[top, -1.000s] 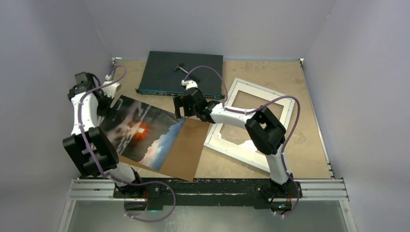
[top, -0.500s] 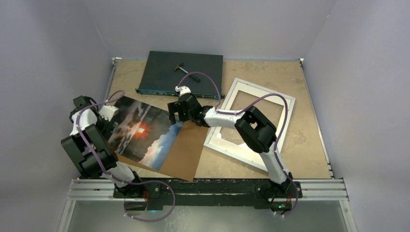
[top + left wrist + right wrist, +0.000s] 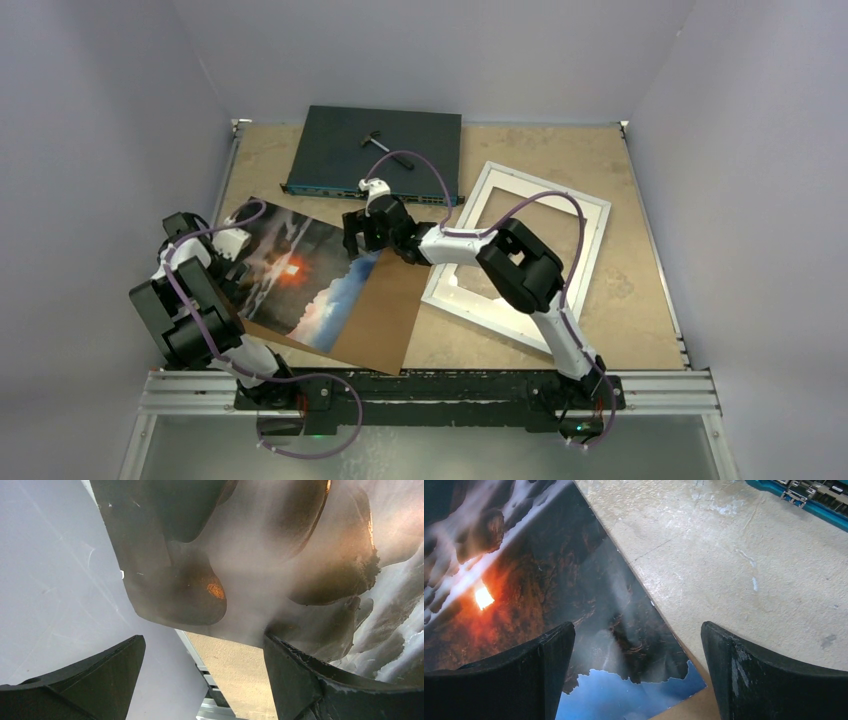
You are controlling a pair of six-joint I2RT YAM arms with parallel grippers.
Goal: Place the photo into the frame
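The photo (image 3: 290, 272), a dark cloudy print with an orange glow and a blue edge, lies on a brown backing board (image 3: 385, 312) at centre left. The white frame (image 3: 596, 228) rests to its right. My left gripper (image 3: 227, 262) is open at the photo's left edge. In the left wrist view the photo (image 3: 280, 555) fills the top, and one of the fingers (image 3: 295, 680) overlaps its lower edge; contact is unclear. My right gripper (image 3: 356, 238) hangs open over the photo's far right corner (image 3: 624, 645), nothing between its jaws.
A dark network switch box (image 3: 375, 152) sits at the back with a small black tool (image 3: 374, 140) on top. The right arm reaches across the frame's left side. Grey walls close in on the left, the back and the right. A metal rail (image 3: 430, 385) runs along the near edge.
The left arm has swung nearer and down to the photo's left edge. The right gripper has moved slightly left over the photo's corner. The photo has not shifted.
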